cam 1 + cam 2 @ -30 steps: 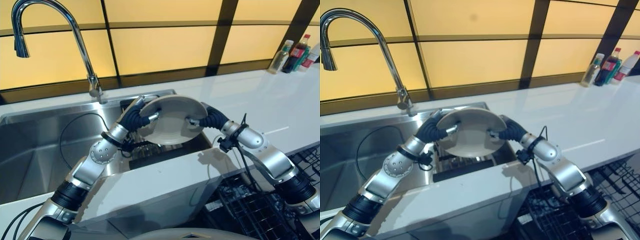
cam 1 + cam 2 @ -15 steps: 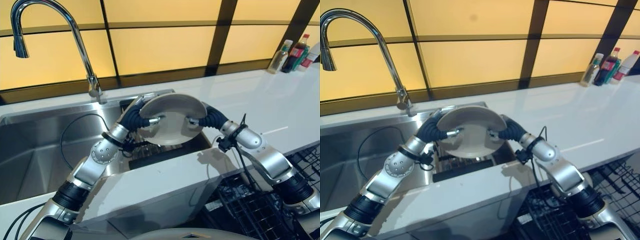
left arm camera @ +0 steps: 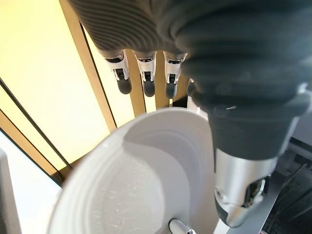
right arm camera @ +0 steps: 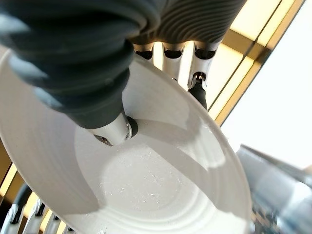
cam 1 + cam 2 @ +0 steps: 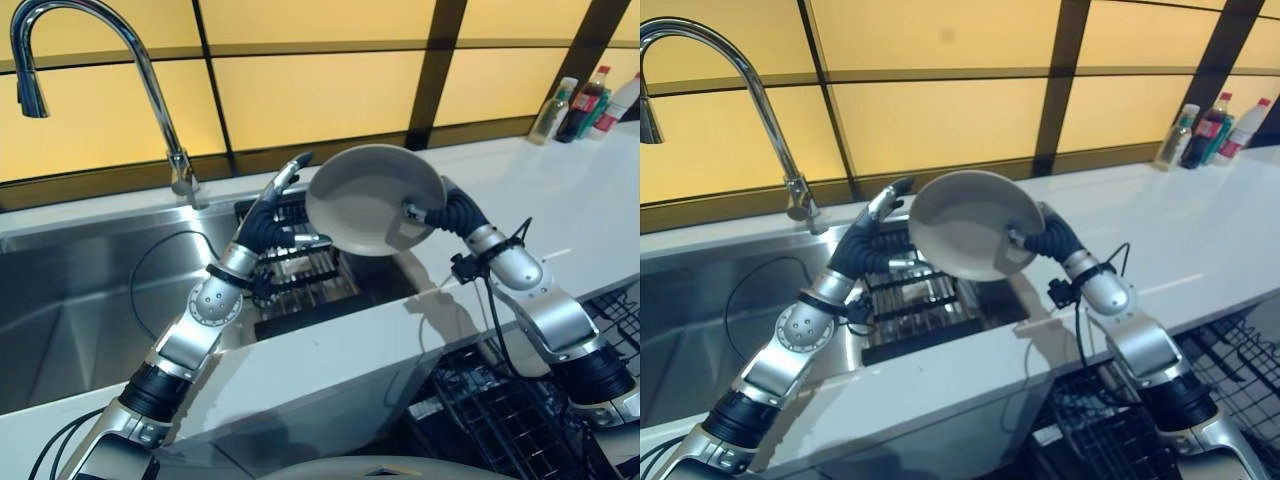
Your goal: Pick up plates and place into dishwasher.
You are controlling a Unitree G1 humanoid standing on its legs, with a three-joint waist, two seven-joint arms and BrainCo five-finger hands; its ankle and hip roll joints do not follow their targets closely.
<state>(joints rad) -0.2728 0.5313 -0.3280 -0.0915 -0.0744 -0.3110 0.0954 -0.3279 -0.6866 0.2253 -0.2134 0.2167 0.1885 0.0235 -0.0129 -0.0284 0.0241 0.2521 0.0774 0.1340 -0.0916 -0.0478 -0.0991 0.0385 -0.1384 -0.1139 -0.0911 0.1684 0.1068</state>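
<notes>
A white plate (image 5: 370, 200) hangs tilted above the sink's right end, its hollow side facing me. My right hand (image 5: 447, 213) holds it by the right rim. In the right wrist view the thumb (image 4: 114, 129) presses the plate's (image 4: 161, 185) inner face and the fingers curl behind the rim. My left hand (image 5: 268, 222) is just left of the plate and apart from it, with straight fingers (image 3: 144, 73) and nothing in it.
A dark wire rack (image 5: 310, 280) lies in the steel sink (image 5: 60, 300) below the plate. A tall faucet (image 5: 150, 90) rises at the back left. The white counter (image 5: 560, 220) runs right to some bottles (image 5: 585, 100). A black dishwasher rack (image 5: 500, 420) sits at the lower right.
My left hand has let go of the plate and opened. The right hand alone has lifted the plate up and to the right, tilting it more upright.
</notes>
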